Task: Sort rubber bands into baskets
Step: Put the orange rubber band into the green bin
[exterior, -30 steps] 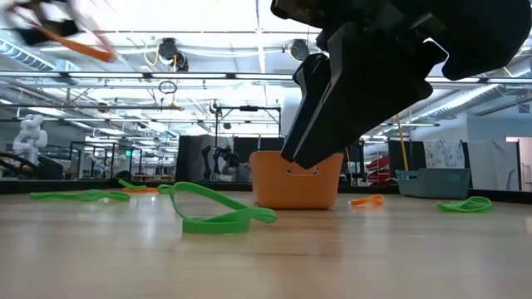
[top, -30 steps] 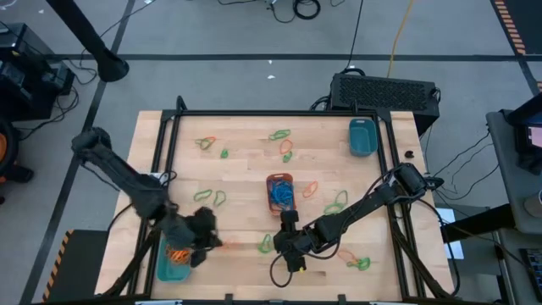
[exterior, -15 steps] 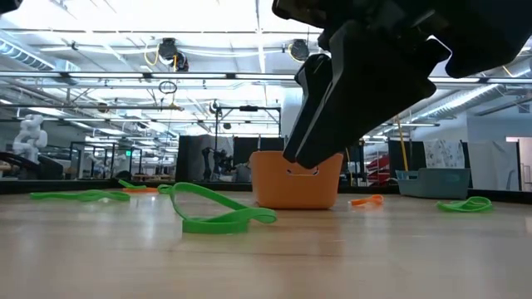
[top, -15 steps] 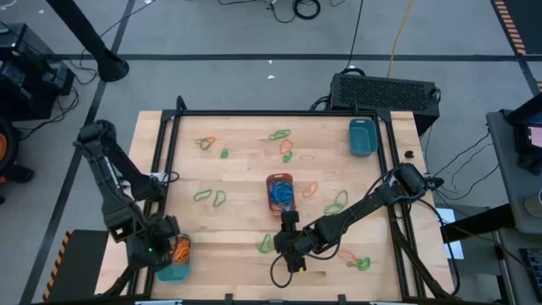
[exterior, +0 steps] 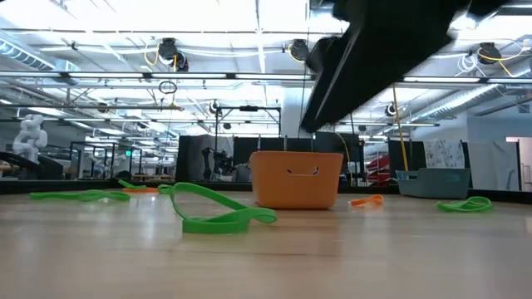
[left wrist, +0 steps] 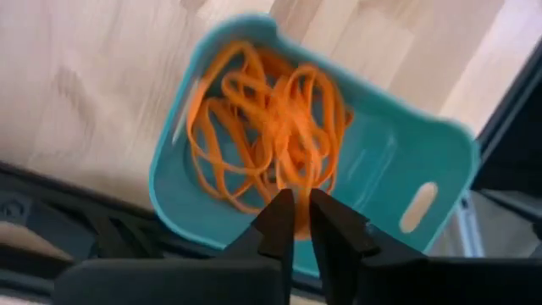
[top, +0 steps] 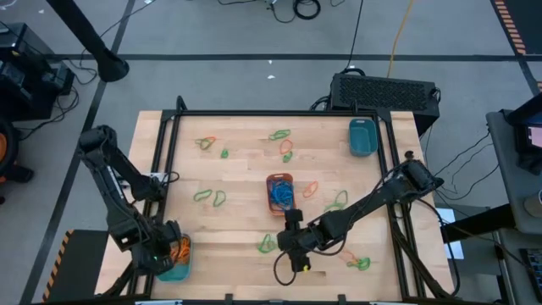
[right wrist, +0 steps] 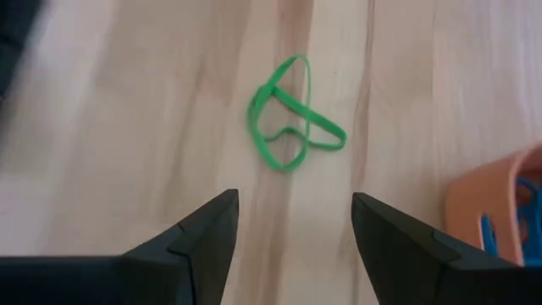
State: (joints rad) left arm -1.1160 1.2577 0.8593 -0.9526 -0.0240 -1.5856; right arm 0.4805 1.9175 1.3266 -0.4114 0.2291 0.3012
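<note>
My left gripper (top: 166, 252) hangs over the teal basket (left wrist: 398, 161) at the table's near left corner. The basket holds a heap of orange rubber bands (left wrist: 262, 127), and the fingers (left wrist: 301, 207) are just opening around one strand. My right gripper (right wrist: 292, 229) is open and empty, raised above the table near its front middle (top: 288, 244). A green rubber band (right wrist: 288, 127) lies flat on the wood just beyond its fingertips and also shows in the low view (exterior: 218, 212). The orange basket (top: 280, 191) with blue bands stands mid-table. A second teal basket (top: 362, 135) stands at the far right. My left gripper is letting go of an orange rubber band strand (left wrist: 292, 188) between its two fingertips, coming from above and pointing down. The strand runs down into the heap in the teal basket. I cannot tell whether it is lifted free of the other bands.
Green and orange bands lie scattered over the wood: far left (top: 206, 142), far middle (top: 279, 135), left of centre (top: 210, 196), right of the orange basket (top: 337, 202), near right (top: 359, 263). A black frame (top: 279, 113) rims the table.
My left gripper has carried an orange band toward the table's near left corner, and it now hangs over the teal basket there. My right gripper has risen from the table by the green band, which has stayed where it lay.
</note>
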